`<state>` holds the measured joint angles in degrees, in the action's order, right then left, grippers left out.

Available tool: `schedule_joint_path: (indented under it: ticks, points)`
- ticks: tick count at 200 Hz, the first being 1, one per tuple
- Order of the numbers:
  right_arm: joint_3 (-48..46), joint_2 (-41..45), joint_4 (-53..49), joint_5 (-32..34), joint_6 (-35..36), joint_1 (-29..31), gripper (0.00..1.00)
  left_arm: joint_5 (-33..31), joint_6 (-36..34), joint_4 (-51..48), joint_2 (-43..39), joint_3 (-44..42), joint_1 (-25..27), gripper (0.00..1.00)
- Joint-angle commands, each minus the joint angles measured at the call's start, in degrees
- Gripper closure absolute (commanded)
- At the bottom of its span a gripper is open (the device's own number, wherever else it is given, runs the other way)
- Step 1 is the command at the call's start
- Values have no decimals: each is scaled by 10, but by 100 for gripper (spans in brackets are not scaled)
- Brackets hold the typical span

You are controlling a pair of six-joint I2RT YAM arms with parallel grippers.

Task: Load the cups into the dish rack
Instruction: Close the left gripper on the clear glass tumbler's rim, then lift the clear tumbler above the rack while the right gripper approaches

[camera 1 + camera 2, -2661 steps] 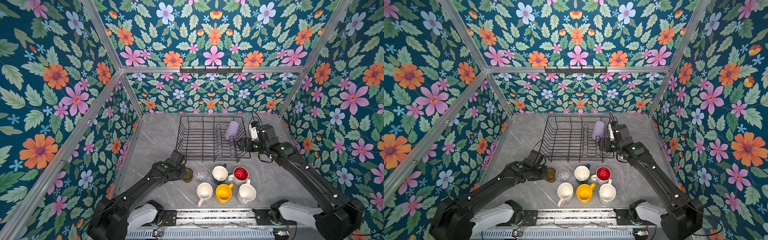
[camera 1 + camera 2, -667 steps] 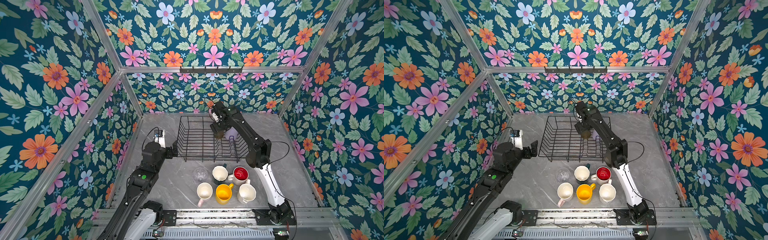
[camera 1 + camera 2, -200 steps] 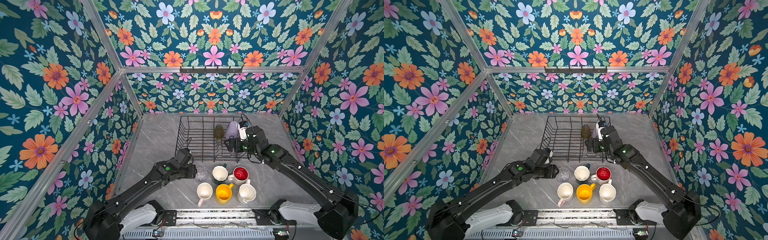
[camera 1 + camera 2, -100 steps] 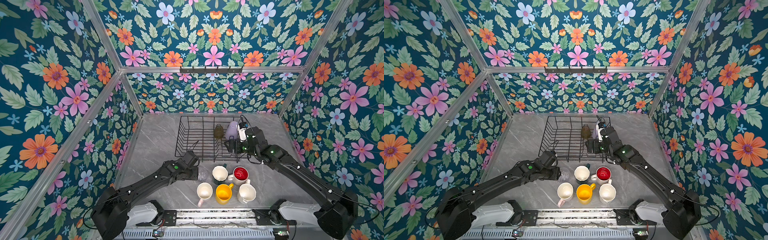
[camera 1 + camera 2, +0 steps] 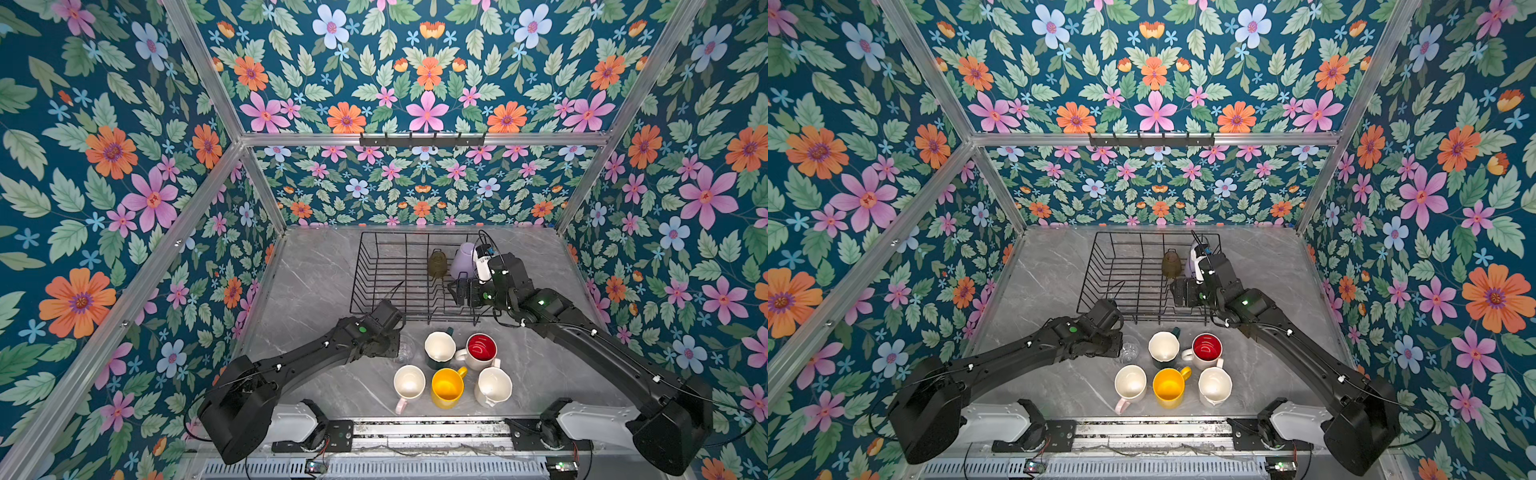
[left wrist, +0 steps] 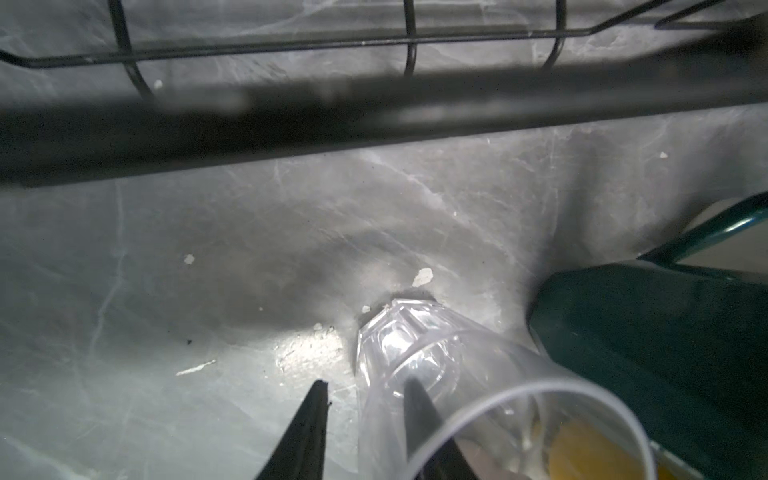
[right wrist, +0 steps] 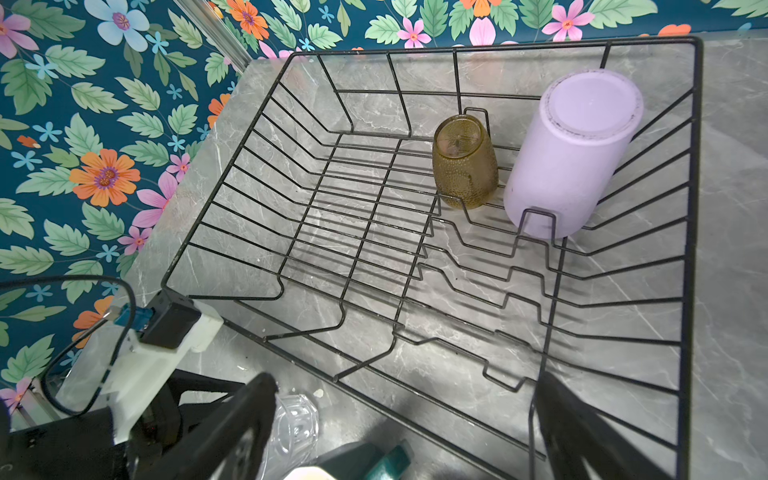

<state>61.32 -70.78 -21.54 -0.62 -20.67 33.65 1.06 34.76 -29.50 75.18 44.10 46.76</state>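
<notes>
The clear glass stands on the table, seen at lower centre in both top views, just below the rack's near edge and left of the green mug. Its wall is straddled by the left gripper: one finger is set inside and one outside, with a gap left at the outer one. The right gripper is held wide apart and empty over the rack's lower right. Since a second ago the left jaws have been widened and brought onto the glass.

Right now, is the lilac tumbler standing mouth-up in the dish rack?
No: in the right wrist view the lilac tumbler stands upside down in the dish rack, its closed base facing up.
</notes>
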Motion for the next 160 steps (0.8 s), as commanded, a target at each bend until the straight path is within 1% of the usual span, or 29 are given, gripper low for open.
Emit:
schedule_joint_path:
  ticks: [1,40,73,102,133,160]
  points:
    - [4,-4,5,5,9,-1,4,-18,-9,-12,0,7,0,71]
    - [8,-13,9,1,9,0,4,-31,-16,-31,-6,13,0,80]
    - [10,-18,11,-3,10,-1,4,-49,-27,-53,-9,23,-1,92]
    - [10,-19,12,-5,10,0,4,-49,-31,-56,-13,27,0,100]
    - [9,-18,10,-5,10,-1,4,-45,-34,-71,-22,32,0,100]
    - [9,-15,9,-5,9,-1,4,-44,-34,-96,-54,35,-1,100]
